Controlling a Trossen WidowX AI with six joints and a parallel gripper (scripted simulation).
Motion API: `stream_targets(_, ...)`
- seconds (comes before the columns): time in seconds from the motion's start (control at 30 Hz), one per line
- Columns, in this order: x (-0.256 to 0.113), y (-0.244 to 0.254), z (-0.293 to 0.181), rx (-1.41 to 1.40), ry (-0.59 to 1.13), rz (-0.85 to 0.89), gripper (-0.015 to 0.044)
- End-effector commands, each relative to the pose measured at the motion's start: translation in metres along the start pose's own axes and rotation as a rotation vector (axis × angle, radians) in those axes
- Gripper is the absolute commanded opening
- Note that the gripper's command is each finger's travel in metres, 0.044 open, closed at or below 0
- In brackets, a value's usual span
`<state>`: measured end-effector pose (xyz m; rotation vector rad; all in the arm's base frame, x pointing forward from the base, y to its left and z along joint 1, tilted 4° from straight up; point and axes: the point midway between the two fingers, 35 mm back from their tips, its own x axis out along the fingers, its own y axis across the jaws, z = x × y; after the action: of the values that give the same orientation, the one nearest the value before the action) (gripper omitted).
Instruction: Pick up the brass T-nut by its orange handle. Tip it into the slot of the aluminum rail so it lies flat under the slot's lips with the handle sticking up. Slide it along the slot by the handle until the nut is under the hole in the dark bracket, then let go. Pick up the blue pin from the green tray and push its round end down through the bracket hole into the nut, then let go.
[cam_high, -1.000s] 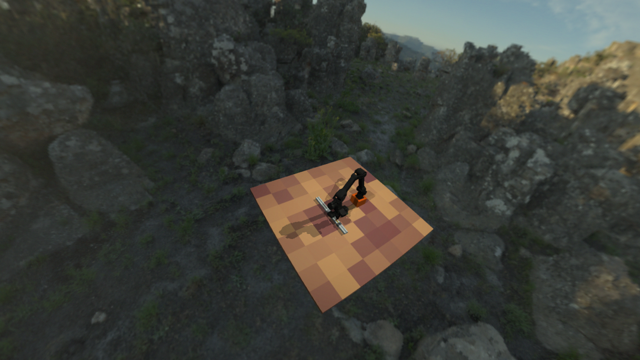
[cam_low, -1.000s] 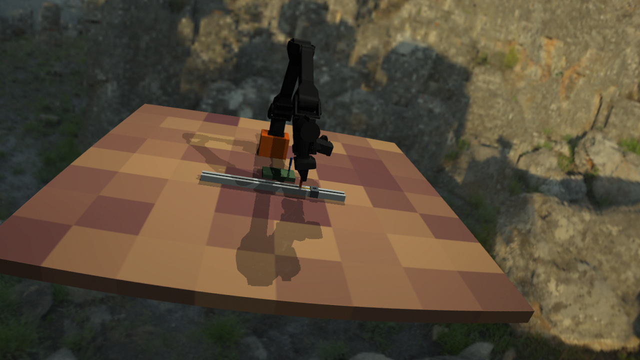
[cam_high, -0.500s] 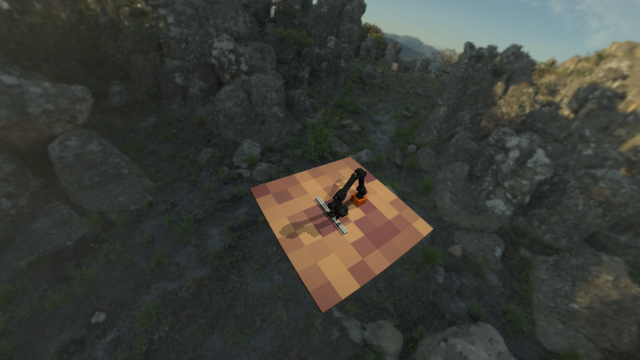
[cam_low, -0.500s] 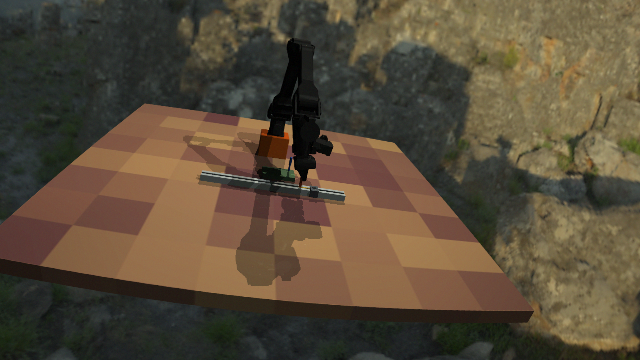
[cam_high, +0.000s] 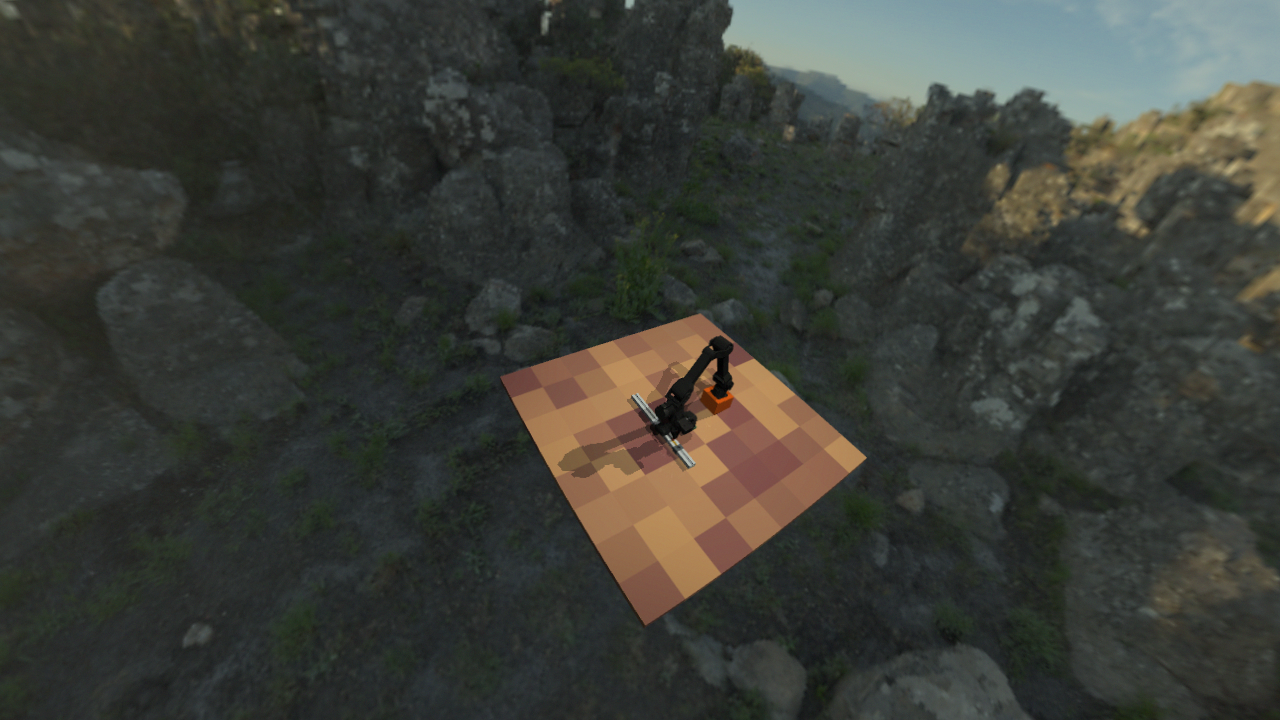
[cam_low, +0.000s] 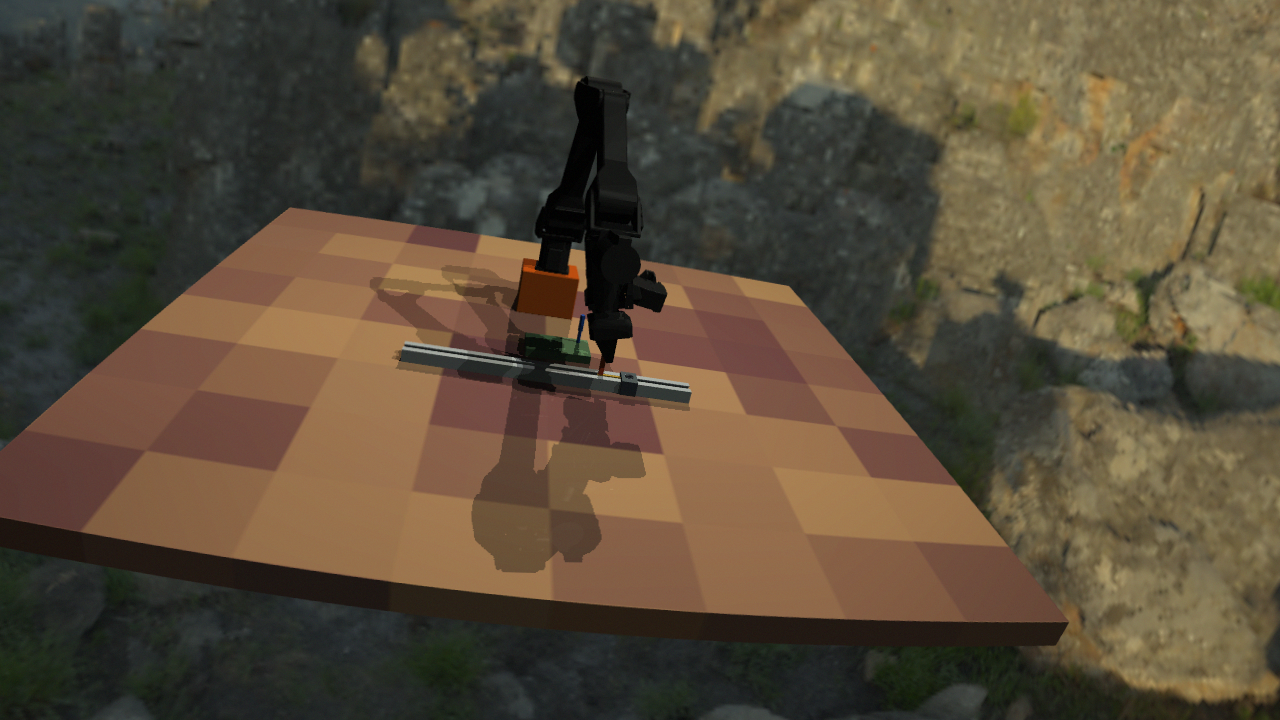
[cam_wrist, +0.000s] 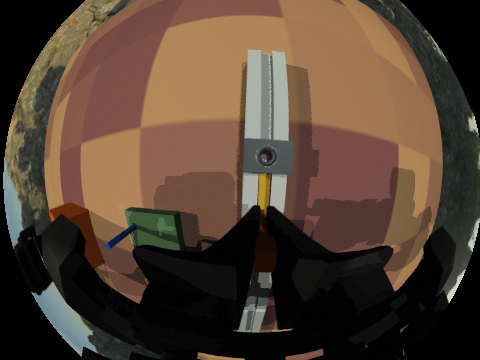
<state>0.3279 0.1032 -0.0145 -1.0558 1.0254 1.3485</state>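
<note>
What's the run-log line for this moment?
end effector: shut on orange handle | nut: in slot | pin: in tray

In the wrist view, the gripper's jaws hide part of the orange handle (cam_wrist: 265, 255) between them; ahead of them, the dark bracket (cam_wrist: 254, 163) covers part of the brass T-nut (cam_wrist: 264, 187) — you can't tell how far it reaches beneath; from the top, the arm blocks your view of the green tray.

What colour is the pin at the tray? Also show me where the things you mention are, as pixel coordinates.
The pin (cam_low: 580, 329) (cam_wrist: 121, 237) is blue, showing best in the wrist view.
</note>
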Motion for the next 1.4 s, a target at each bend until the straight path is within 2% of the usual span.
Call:
stream_targets(0.0,0.000,-0.001,0.001,0.002,-0.005,-0.003,-0.0150)
stream_targets(0.47,0.000,0.000,0.000,0.000,0.000,0.000,-0.0150)
stream_targets(0.83,0.000,0.000,0.000,0.000,0.000,0.000,0.0139)
stream_targets(0.93,0.000,0.000,0.000,0.000,0.000,0.000,0.0145)
stream_targets(0.97,-0.002,0.000,0.001,0.008,0.005,0.001,0.0171)
stream_targets(1.03,-0.016,-0.003,0.006,0.069,0.046,0.007,0.0224)
stream_targets(1.2,-0.078,-0.004,0.027,0.300,0.208,-0.007,0.0355)
stream_targets(1.3,-0.086,-0.004,0.030,0.328,0.229,-0.013,0.0434)
stream_targets(1.37,-0.086,-0.004,0.030,0.328,0.229,-0.013,0.0440)
